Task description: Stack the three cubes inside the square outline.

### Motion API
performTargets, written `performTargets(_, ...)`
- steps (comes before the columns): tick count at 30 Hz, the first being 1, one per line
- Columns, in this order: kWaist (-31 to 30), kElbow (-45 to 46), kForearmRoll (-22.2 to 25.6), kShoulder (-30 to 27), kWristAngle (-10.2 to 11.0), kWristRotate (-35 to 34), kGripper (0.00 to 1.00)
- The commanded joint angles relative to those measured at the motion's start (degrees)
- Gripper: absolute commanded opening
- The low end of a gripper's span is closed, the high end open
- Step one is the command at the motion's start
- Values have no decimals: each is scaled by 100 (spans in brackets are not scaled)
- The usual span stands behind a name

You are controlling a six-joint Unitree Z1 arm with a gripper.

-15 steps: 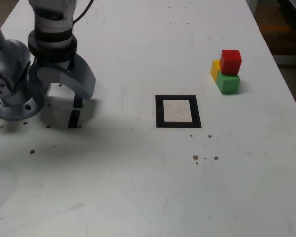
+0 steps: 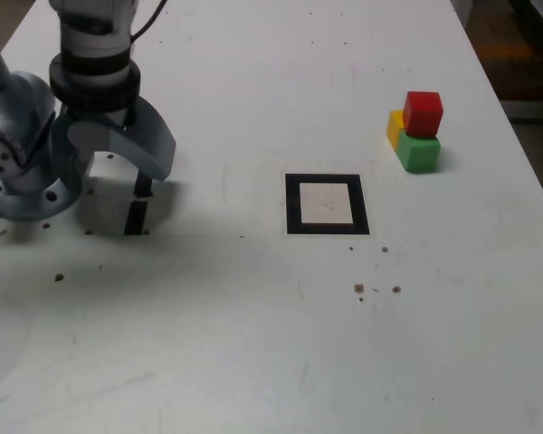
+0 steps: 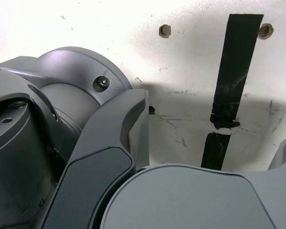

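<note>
White table, end effector wide open, empty

white table; black tape strips; brown specks.

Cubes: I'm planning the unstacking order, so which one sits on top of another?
The red cube; it rests on the green cube, while the yellow cube sits beside them.
</note>
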Motion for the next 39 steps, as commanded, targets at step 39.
performTargets(39, 79, -8471, 3487, 3161, 1134, 476, 97)
